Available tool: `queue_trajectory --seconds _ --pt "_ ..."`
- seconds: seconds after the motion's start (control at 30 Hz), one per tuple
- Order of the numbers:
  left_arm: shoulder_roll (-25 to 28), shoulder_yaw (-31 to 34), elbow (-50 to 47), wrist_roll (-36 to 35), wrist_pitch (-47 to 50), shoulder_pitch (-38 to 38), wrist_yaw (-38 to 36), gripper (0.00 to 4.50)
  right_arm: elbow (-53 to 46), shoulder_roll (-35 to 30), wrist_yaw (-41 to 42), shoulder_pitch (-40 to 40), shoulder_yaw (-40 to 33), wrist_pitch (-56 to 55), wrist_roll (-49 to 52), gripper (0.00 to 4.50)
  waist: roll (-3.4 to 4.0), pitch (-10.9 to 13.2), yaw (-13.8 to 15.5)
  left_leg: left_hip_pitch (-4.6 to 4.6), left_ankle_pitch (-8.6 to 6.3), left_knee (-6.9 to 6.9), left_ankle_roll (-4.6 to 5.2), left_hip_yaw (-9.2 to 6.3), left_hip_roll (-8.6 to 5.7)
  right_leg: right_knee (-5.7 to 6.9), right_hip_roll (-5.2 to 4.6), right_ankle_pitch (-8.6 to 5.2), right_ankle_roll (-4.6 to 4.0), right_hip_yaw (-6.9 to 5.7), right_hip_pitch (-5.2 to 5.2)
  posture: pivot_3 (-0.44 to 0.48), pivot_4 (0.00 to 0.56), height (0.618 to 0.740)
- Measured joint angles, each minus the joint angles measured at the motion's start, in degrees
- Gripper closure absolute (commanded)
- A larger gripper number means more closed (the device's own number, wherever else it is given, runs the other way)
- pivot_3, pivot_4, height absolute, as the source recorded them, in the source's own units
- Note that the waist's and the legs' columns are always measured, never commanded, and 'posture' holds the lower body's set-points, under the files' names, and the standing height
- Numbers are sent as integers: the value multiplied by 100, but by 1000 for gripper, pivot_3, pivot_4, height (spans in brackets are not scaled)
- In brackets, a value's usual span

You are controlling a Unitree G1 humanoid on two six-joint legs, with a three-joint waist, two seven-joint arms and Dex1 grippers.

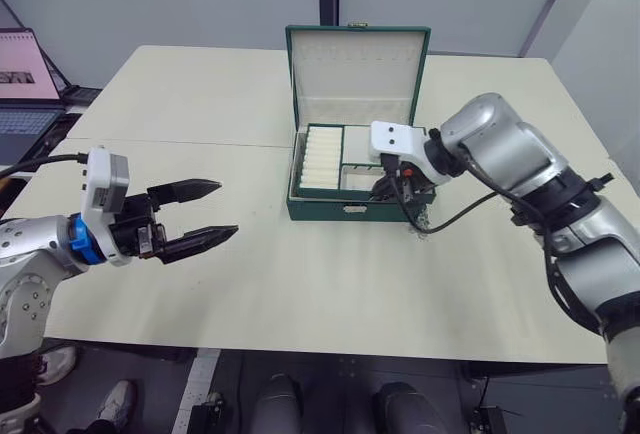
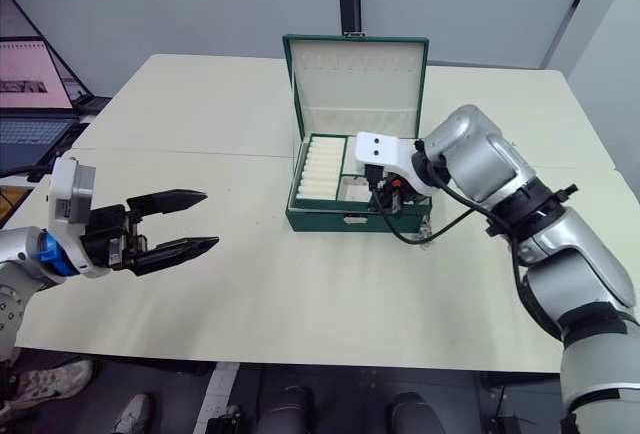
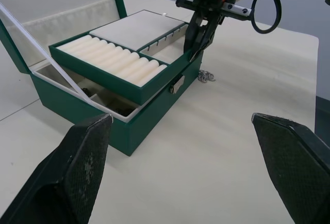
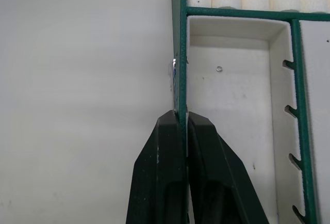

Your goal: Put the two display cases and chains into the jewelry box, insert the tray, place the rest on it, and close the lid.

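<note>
Right pincer (image 3: 198, 38) clamped on the front rim of the tray (image 3: 126, 53), one finger outside the green edge and one inside a cream compartment, the two black fingers (image 4: 170, 172) pressed close together with only the thin rim between them. Tray resting tilted in the top of the green box (image 1: 355, 204), its front edge sitting higher than the box's front wall, ring-roll slots on the side away from the right pincer, flat compartments nearest it. Lid (image 1: 357, 69) standing upright behind the tray, cream lining facing forward. Silver clasp (image 3: 177, 83) on the box front, just below and beside the pinched rim. Small bunch of silver chain (image 3: 207, 75) lying on the pale table (image 1: 300, 284) just beside the box's front corner, almost under the right pincer. Dark shapes visible in the box's lower compartments beneath the raised tray, too hidden to identify.

Left pincer (image 1: 200, 216) hovering above the table well apart from the box, fingers spread wide, holding nothing, pointed toward the box front.

Laptop (image 1: 28, 84) at the far edge beyond the left pincer.
</note>
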Motion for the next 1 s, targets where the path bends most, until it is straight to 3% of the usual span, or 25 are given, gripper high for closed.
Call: queue_trajectory --seconds 1.0 --pt "60 219 -233 -180 116 215 187 0 1585 779 128 -280 -341 -925 -775 4467 -3 -1 -33 3 1 1 -2 64 38 51 5 1 -2 -1 -54 0 150 737"
